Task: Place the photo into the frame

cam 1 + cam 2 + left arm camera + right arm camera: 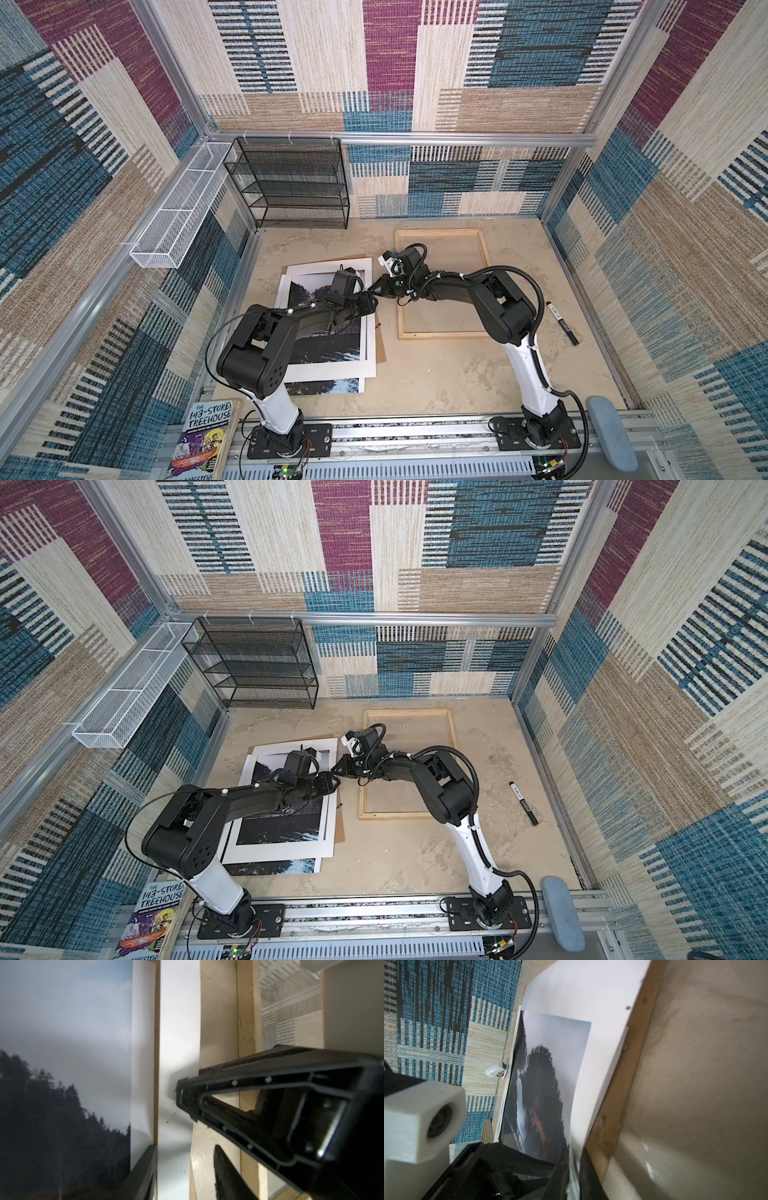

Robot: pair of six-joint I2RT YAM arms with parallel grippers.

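Observation:
The photo (328,353) (282,827) lies on the left under a white mat (332,370) (282,850). It shows through the mat's window and sticks out at the front. My right gripper (373,289) (576,1153) is shut on the mat's right edge (591,991) and holds it bowed up. My left gripper (371,300) (185,1147) is open right beside it, one finger over the window, the other over the table. The mat's right strip (178,1022) runs between them. The pale wood frame (440,334) (395,814) (245,1022) lies flat to the right.
A brown backing board (380,353) (633,1064) lies under the stack. A black marker (562,322) lies right of the frame. A black mesh shelf (291,183) and a white wire basket (183,208) hang at the back left. A book (203,436) stands front left, a blue-grey pad (613,432) front right.

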